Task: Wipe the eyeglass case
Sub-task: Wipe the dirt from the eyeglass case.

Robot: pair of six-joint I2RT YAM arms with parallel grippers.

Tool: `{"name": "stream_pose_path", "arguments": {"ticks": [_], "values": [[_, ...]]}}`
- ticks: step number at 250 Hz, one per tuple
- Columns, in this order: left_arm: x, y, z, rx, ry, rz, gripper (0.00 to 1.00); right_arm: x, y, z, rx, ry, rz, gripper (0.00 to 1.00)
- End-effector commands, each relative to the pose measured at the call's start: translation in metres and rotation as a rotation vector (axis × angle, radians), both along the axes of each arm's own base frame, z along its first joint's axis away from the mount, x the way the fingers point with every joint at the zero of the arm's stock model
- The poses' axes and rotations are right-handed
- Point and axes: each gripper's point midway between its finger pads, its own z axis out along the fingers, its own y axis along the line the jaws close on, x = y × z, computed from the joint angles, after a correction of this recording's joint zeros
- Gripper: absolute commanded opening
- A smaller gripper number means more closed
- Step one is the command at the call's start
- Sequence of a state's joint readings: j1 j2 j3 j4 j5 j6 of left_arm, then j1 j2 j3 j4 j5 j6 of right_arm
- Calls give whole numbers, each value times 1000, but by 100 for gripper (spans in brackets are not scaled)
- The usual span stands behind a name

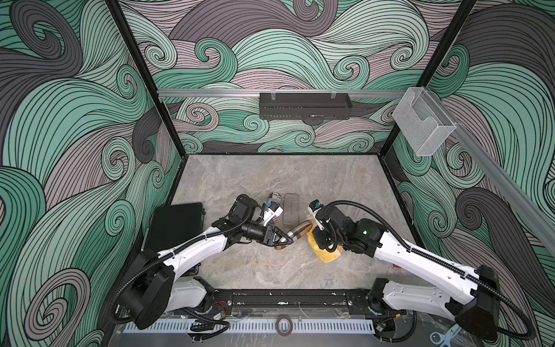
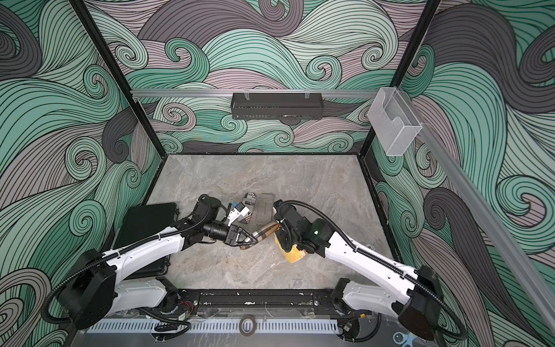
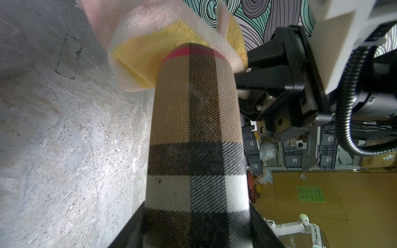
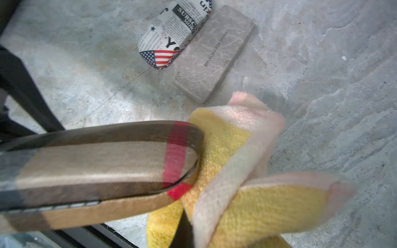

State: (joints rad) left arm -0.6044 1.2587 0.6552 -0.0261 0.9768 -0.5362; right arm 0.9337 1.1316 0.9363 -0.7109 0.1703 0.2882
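wiping looks under way: left fingers (image 3: 126,234) clamp the plaid eyeglass case (image 1: 300,232), right fingers (image 4: 181,232) pinch a yellow cloth (image 1: 326,255) onto its 2 o'clock tip; the rest may still need wiping.

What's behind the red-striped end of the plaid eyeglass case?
A yellow-and-pink cloth presses against that end of the plaid eyeglass case; how far it wraps around the tip is hidden.

I see the eyeglass case (image 3: 195,133) in tan plaid crossed by black, white and one red stripe, the cloth (image 4: 225,146) yellow edged pale pink, a newsprint case (image 4: 171,36) with a stars-and-stripes corner, a grey marbled case (image 4: 214,53), and a mottled grey desk (image 1: 270,180).
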Motion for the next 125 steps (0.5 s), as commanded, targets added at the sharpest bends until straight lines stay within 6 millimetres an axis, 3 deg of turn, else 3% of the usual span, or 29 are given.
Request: {"name": "stream_pose_path", "arguments": {"ticks": [1, 27, 47, 103, 125], "values": [[-2, -5, 21, -50, -36, -31, 49, -18, 37, 19, 135, 16, 143, 0], [-4, -5, 22, -54, -45, -38, 49, -35, 63, 29, 234, 57, 241, 0], [-7, -5, 23, -64, -50, -44, 49, -33, 64, 37, 277, 34, 229, 0], [-13, -6, 29, -146, -54, -54, 49, 10, -6, 49, 298, -51, -112, 0], [-13, -5, 30, -150, -68, -52, 49, 16, -24, 58, 382, -54, -184, 0]]}}
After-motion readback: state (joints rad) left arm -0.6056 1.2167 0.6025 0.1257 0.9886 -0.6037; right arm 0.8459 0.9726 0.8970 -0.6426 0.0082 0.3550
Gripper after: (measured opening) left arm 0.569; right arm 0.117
